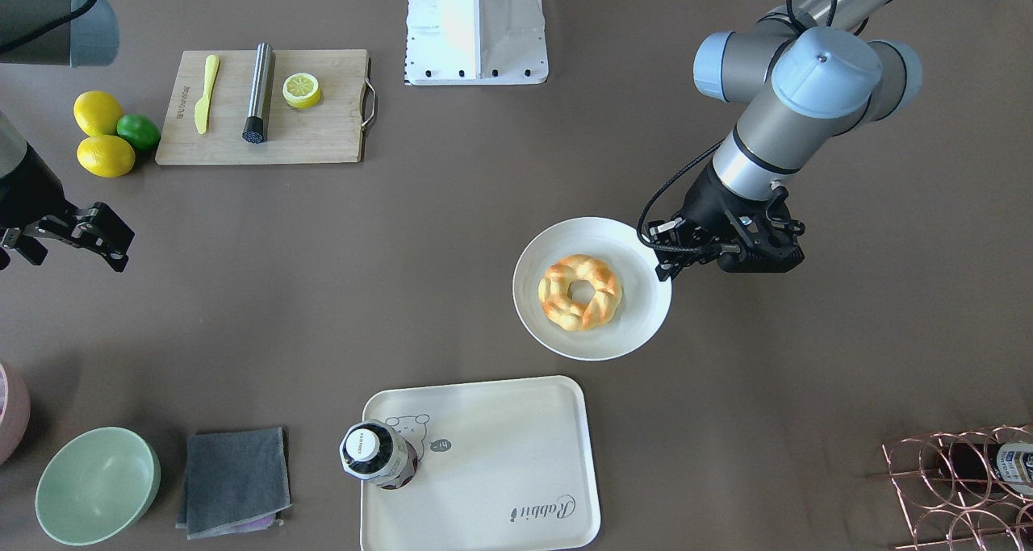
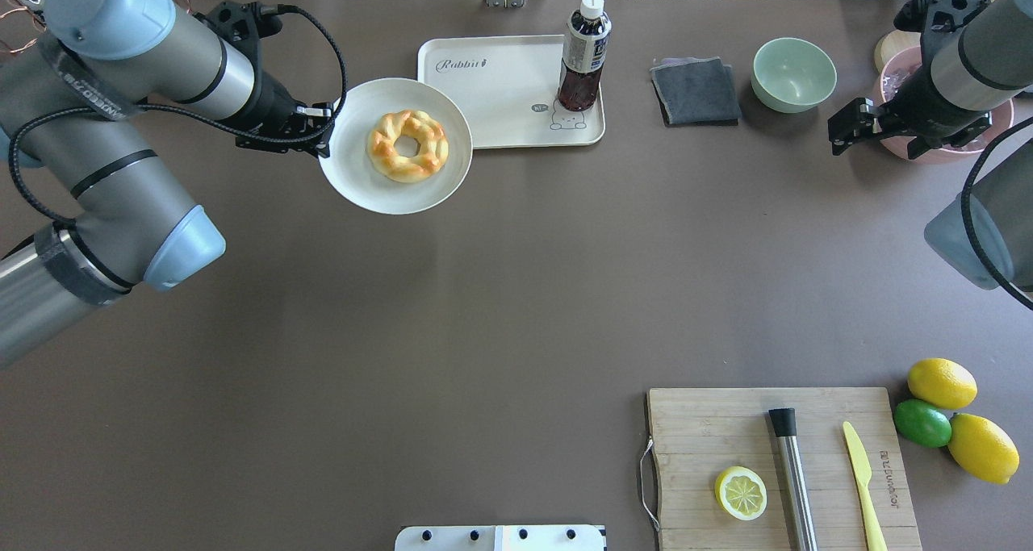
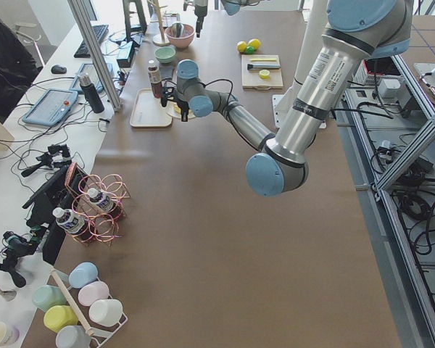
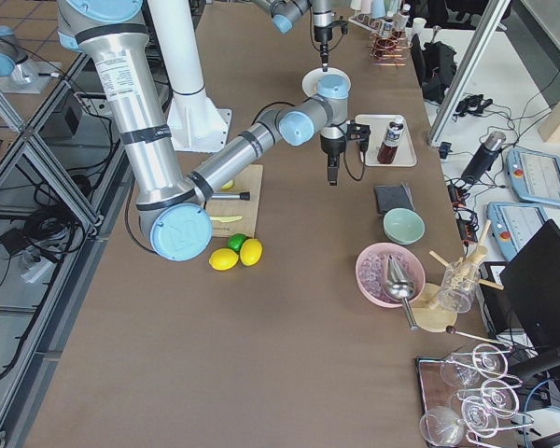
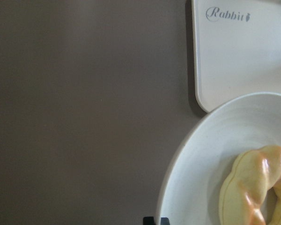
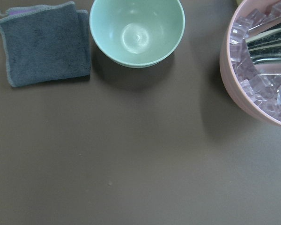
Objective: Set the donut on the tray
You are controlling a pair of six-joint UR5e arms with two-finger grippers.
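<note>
The donut (image 1: 557,291) is a glossy braided golden ring lying on a round white plate (image 1: 637,317). My left gripper (image 1: 663,267) is shut on the plate's rim and holds the plate a little above the table. In the left wrist view the fingertips (image 5: 155,220) meet at the rim beside the donut (image 5: 253,187). The cream tray (image 1: 500,438) with "Rabbit" script lies just past the plate. In the overhead view the plate (image 2: 355,172) overlaps the tray's (image 2: 500,91) corner. My right gripper (image 1: 121,248) is open and empty, far off over bare table.
A dark bottle (image 1: 375,454) stands on the tray's bear-print end. A grey cloth (image 1: 234,478) and a green bowl (image 1: 97,486) lie beside the tray. A pink bowl of ice (image 6: 262,70) is near my right gripper. A cutting board (image 1: 323,131) with a lemon slice (image 1: 301,89) is at the robot's side.
</note>
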